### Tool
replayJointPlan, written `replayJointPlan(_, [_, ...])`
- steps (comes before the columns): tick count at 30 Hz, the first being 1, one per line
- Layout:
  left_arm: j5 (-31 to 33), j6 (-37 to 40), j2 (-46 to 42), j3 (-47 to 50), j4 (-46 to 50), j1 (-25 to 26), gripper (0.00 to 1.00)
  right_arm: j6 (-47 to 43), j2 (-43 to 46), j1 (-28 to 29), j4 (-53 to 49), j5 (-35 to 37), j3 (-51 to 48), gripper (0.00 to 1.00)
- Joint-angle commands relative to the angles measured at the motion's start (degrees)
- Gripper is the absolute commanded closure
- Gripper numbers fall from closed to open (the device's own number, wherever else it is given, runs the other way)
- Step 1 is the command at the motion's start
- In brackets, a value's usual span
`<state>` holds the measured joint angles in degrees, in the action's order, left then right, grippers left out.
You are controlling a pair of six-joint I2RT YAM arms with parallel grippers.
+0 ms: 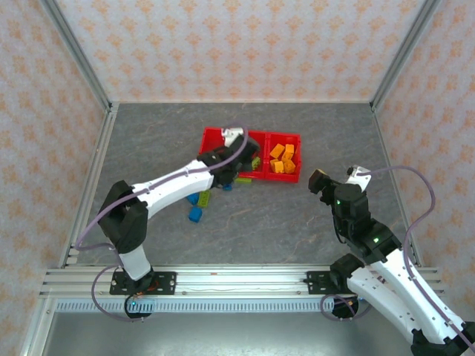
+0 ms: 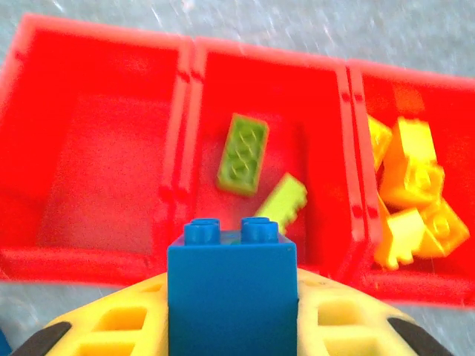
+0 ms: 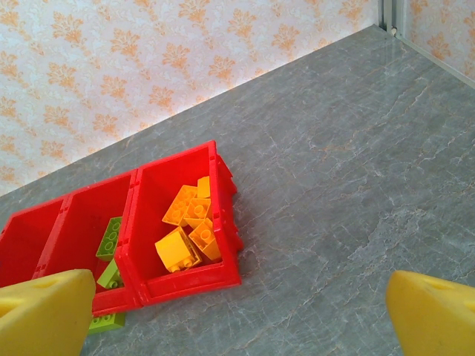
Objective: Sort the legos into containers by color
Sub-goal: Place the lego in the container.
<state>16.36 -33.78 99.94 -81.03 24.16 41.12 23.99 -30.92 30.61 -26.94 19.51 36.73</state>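
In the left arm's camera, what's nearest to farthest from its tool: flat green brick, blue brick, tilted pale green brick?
1. Blue brick, held in the left tool.
2. Tilted pale green brick, middle bin, front.
3. Flat green brick, middle bin, farther back.

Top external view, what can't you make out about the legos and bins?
Top external: left arm hides parts of red tray's left and middle bins.
Top external: loose legos beside it partly hidden by left arm.
Left wrist: bottom edge cuts off blue brick.
Right wrist: right claw partly hides lime brick.
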Motion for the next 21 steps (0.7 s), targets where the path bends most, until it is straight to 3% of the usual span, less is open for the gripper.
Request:
replayJointPlan(1, [1.90, 6.12, 2.33, -3.95, 4.27, -4.89, 0.72, -0.68, 0.26, 0.42, 0.92, 0.69, -0.47, 0.00])
replayJointPlan(7, [-0.71, 9.20, 8.96, -10.01, 4.89, -11.13, 0.71, -0.70, 0.24, 0.42, 0.90, 0.55, -0.51, 0.00])
replayJointPlan(13, [-2.15, 11.44, 17.72, -14.90, 4.52, -13.44, 0.59, -0.69, 0.24, 0.42, 1.01, 0.55, -0.52, 0.00])
replayJointPlan(17, [-1.97, 12.16, 20.36, -17.31, 5.41, -14.10, 0.44, -0.77, 0.40, 0.42, 1.00, 0.38, -0.37, 0.00])
replayJointPlan(21, [-1.34, 12.19, 16.53, -14.78, 3.31, -14.13, 0.24, -0.74, 0.77, 0.46, 1.08, 0.36, -0.48, 0.00])
